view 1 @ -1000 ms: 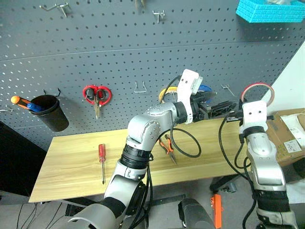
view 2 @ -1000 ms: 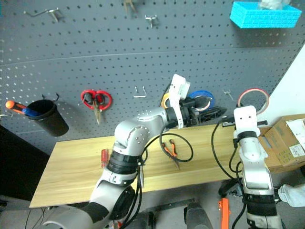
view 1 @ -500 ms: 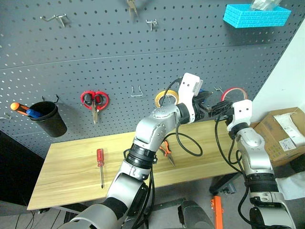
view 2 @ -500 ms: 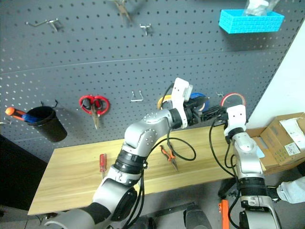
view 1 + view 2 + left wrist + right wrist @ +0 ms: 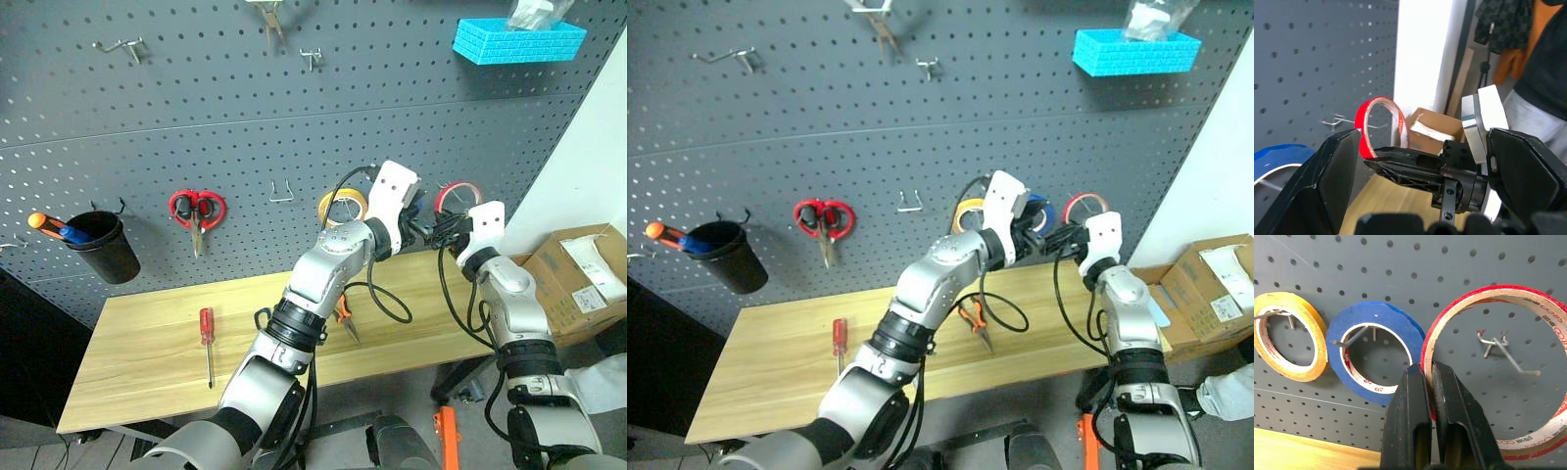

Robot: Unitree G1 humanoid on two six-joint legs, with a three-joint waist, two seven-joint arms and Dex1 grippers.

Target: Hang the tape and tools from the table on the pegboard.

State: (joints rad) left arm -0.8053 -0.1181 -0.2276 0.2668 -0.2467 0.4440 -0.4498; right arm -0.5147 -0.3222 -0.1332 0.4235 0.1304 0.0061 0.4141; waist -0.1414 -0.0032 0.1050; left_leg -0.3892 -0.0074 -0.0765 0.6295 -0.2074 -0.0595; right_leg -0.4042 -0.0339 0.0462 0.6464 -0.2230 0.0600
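There are three rolls of tape up by the pegboard [image 5: 196, 108]: a yellow roll [image 5: 1288, 335] and a blue roll [image 5: 1374, 350], each hanging on its own wire hook, and the red tape [image 5: 1493, 367], which the right gripper [image 5: 1427, 377] pinches by its rim with both black fingers squeezed tight together. In the right wrist view the red ring sits in front of a third wire hook [image 5: 1501, 350], and the hook shows through the hole, but I cannot tell if the ring is on it. There is small red writing printed inside the red ring and the other two rolls, too small to read. The left gripper [image 5: 1422, 161] has its two fingers spread as wide as they go and holds nothing; the right gripper and the red tape show between them. On the table [image 5: 137, 367] lie two tools: one red-handled screwdriver [image 5: 207, 338] and one pair of small pliers [image 5: 345, 318] with orange and black handles, partly behind the left arm. One pair of red-handled scissors [image 5: 197, 212] hangs on the board, next to one black cup [image 5: 101, 245] with orange and blue tools in it. One blue basket [image 5: 519, 39] sits high on the board. One cardboard box [image 5: 578, 284] with a white label is beside the table. A second ago the red tape was farther out to the right; now it is closer to the blue roll, and the right gripper has come slightly higher
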